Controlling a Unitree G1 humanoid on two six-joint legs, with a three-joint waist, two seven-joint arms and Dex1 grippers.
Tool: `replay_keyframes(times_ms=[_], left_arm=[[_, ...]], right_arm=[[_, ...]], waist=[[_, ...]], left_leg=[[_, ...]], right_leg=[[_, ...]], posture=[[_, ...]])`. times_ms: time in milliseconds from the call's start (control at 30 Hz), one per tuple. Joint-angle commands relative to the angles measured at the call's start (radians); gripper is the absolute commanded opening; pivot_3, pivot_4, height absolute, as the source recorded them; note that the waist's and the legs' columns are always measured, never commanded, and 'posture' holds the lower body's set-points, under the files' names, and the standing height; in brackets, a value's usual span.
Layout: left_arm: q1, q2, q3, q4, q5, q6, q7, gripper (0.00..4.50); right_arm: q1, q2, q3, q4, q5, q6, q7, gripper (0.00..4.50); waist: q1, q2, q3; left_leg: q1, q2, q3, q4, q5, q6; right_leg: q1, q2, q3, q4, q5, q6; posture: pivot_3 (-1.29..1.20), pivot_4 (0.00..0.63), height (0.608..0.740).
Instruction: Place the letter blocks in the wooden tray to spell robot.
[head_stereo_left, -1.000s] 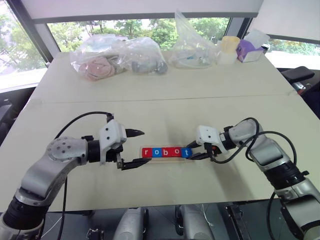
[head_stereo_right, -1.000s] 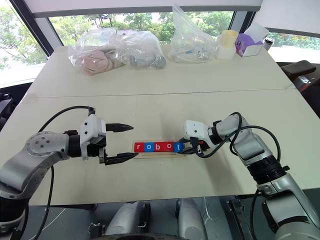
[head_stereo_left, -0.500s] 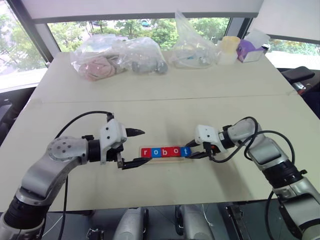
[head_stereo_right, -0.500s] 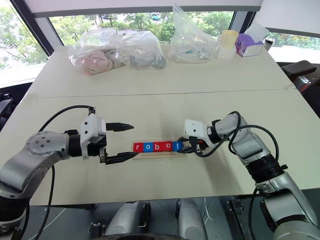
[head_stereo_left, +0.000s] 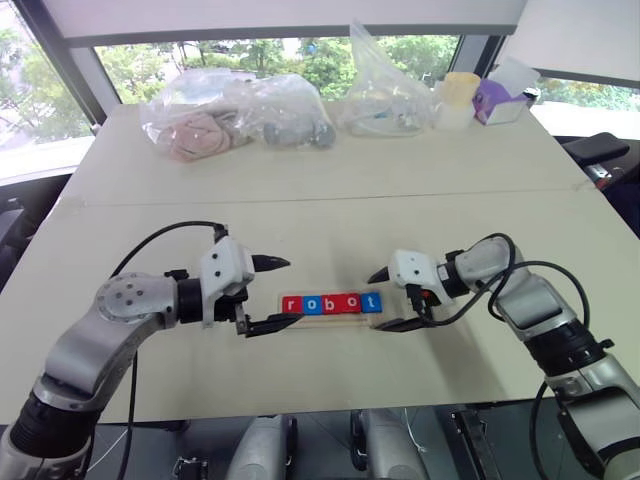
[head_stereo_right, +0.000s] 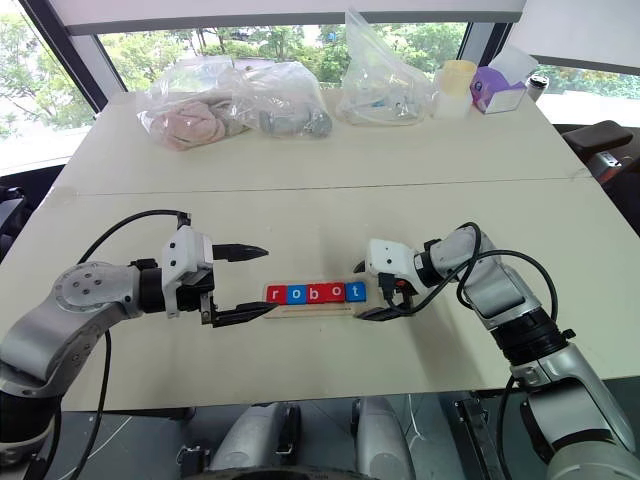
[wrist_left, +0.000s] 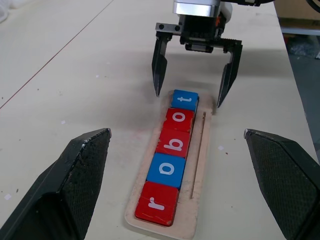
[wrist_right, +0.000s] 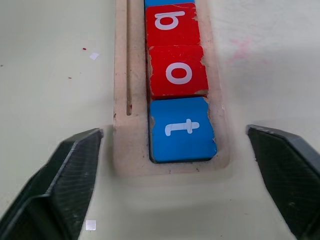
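While both the left gripper (head_stereo_left: 268, 295) and right gripper (head_stereo_left: 388, 298) stand apart, the letter blocks (head_stereo_left: 331, 303) filling the wooden tray (wrist_left: 201, 165) look light, rigid, best pinched by opposite edges.

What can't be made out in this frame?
- Right wrist view: wooden tray cut off by the upper edge; blocks beyond b out of frame.
- Eye views: contents of the plastic bags blurred by crinkled film.
- Eye views: purple box markings too small.
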Motion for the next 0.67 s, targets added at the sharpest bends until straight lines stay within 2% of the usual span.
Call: replay_keyframes(times_ms=[33, 300, 433, 567, 667], left_arm=[[-0.02, 0.0, 0.005, -0.032, -0.014, -0.003, -0.001, 4.5], [-0.019, -0.001, 0.011, -0.028, -0.016, 0.002, 0.003, 4.5], [0.017, 0.014, 0.066, -0.053, -0.053, 0.037, 0.02, 4.5], [0.085, 0.046, 0.117, -0.084, -0.06, 0.058, 0.036, 4.5], [0.114, 0.06, 0.152, -0.099, -0.084, 0.085, 0.048, 4.5]], right_arm=[[-0.03, 0.004, -0.05, -0.05, 0.042, 0.036, -0.014, 4.44], [-0.013, -0.009, -0.119, -0.085, 0.076, 0.094, -0.081, 4.44], [0.054, -0.081, -0.223, -0.214, 0.148, 0.23, -0.104, 4.44], [0.196, -0.194, -0.343, -0.426, 0.227, 0.366, -0.117, 4.44], [0.257, -0.24, -0.403, -0.518, 0.284, 0.447, -0.133, 4.44]], waist=[[0.0, 0.0, 0.0], [0.001, 0.0, 0.0], [0.002, 0.0, 0.0], [0.004, 0.0, 0.0], [0.002, 0.0, 0.0]], left_leg=[[0.0, 0.0, 0.0, 0.0, 0.0, 0.0], [0.0, 0.0, 0.0, 0.0, 0.0, 0.0], [-0.001, 0.0, 0.0, 0.0, 0.0, 0.0], [-0.002, 0.0, -0.001, -0.001, 0.0, 0.0], [-0.001, 0.0, 0.0, -0.001, 0.0, 0.0]], right_leg=[[0.0, 0.0, 0.0, 0.0, 0.0, 0.0], [0.0, 0.0, 0.0, 0.0, 0.0, 0.0], [-0.001, -0.001, 0.001, 0.0, 0.0, 0.001], [-0.001, -0.002, 0.001, -0.001, -0.001, -0.002], [-0.001, -0.002, 0.001, 0.0, -0.001, -0.002]], posture=[[0.0, 0.15, 0.725], [0.0, 0.15, 0.725], [0.0, 0.15, 0.725], [0.0, 0.15, 0.725], [0.0, 0.15, 0.725]])
